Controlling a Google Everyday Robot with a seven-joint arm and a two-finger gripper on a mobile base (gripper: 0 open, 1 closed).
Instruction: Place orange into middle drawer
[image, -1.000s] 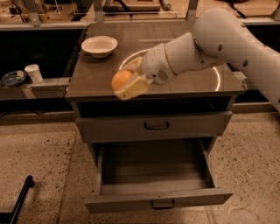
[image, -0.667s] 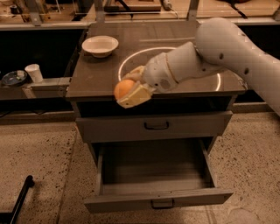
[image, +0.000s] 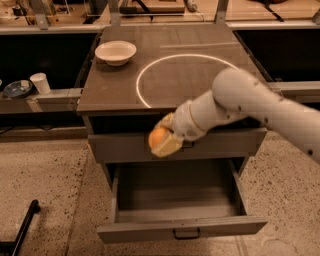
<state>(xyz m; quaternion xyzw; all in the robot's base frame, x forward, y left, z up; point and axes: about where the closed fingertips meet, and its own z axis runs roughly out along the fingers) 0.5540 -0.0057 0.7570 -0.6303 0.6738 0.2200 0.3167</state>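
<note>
My gripper is shut on the orange, a small round orange fruit. It hangs in front of the closed upper drawer, above the back left part of the open middle drawer. The middle drawer is pulled out wide, grey inside, with a small dark bar handle on its front. My white arm reaches in from the right across the cabinet's front edge.
A white bowl stands at the back left of the brown cabinet top, which bears a white ring mark. A white cup and a dark dish stand on a ledge at the left. A black bar lies on the floor at the lower left.
My gripper has carried the orange down and forward, from over the cabinet top to in front of the upper drawer, above the open middle drawer.
</note>
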